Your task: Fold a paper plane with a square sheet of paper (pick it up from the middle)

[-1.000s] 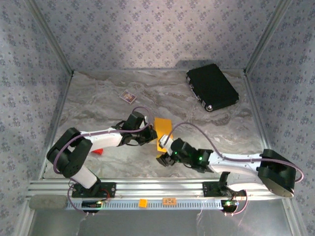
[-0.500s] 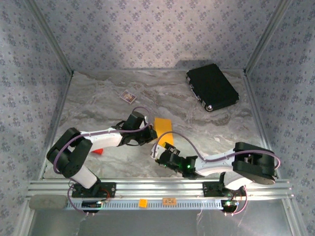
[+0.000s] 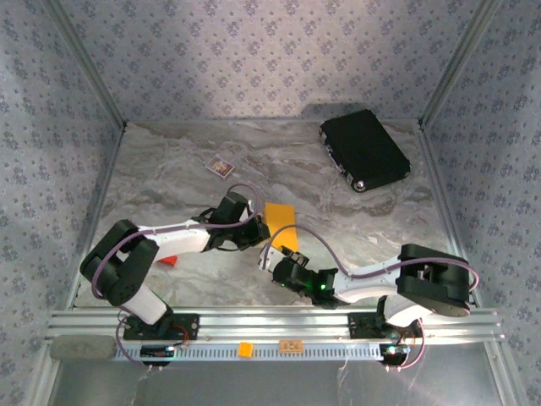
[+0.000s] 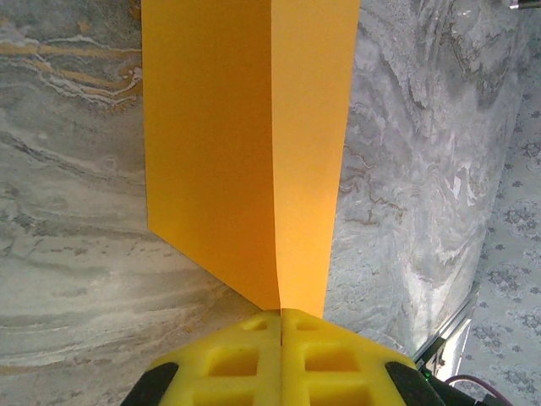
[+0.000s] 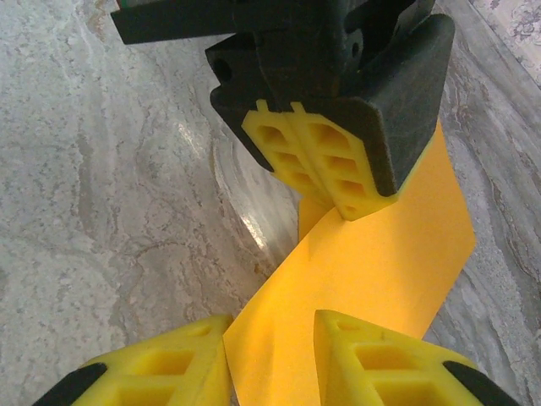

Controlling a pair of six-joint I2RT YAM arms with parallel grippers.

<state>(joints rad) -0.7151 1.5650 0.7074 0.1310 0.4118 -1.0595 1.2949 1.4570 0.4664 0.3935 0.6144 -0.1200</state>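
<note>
At the near middle of the worktop (image 3: pixel 380 228), the square sheet of paper (image 3: pixel 281 213) sits between the two arms. I can't tell whether its far end rests on the marble.

The left end effector (image 4: pixel 281 317) is pressed together on the sheet's near edge, right at the centre crease. Its pads are flush and the paper fans away in two panels. The right end effector (image 5: pixel 270 338) is part-spread, with its yellow fingers (image 5: pixel 161 364) straddling the sheet's lower strip. A gap shows, so it's not pinching.

Risks for you:
- **Off-crease clamp:** clamp the right one off the crease and you get a skewed fold or a crumpled corner.
- **Bump:** the two tools are very close together, so a knock could shake the left grip loose and drop the sheet.
- **Tear:** pull apart with both pinching and paper this thin tears.
- **Slip:** the slack strip may slide out before the fingers meet.

Materials:
- **Paper:** thin, matte, orange-yellow, with one sharp straight crease. It curls softly where unsupported.
- **Pads:** yellow, ribbed with square pockets, on black housings.
- **Worktop:** glossy grey marble print, looks slick. A dropped sheet would likely lie flat and be hard to lift.
- **Black case (image 3: pixel 365 150):** hard and rectangular, in the far right corner, well apart.
</note>
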